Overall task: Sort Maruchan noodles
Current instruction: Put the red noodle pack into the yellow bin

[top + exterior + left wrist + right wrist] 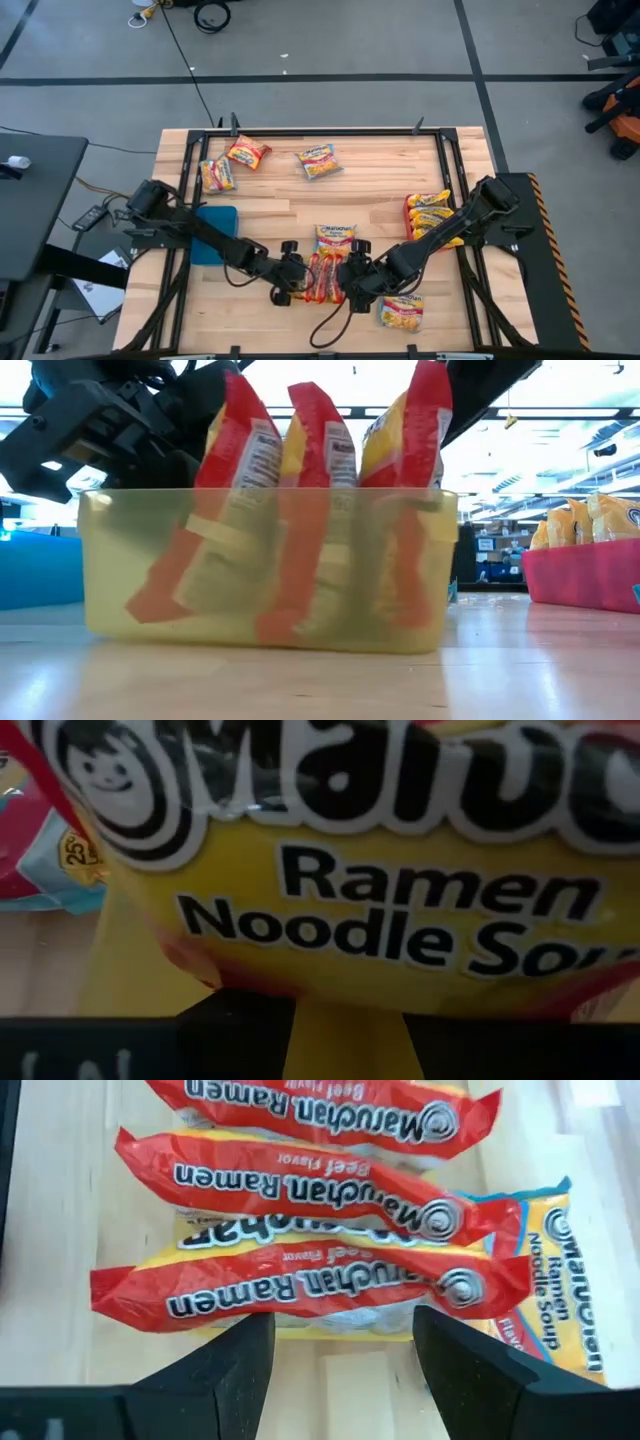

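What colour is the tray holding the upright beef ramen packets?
Translucent yellow tray; the low view shows it best.

We see two arms, both dark, almost black, built from slim tubular links joined by bulkier rounded joint housings. The left arm (190,232) and the right arm (455,230) each rise from a blocky dark base at a table edge. Thin black cables loop beside the wrists. The left gripper (300,275) and the right gripper (345,278) are compact dark blocks. The right gripper's fingers (235,1370) are flat, matte black, angular plates with bevelled inner faces and squared tips.
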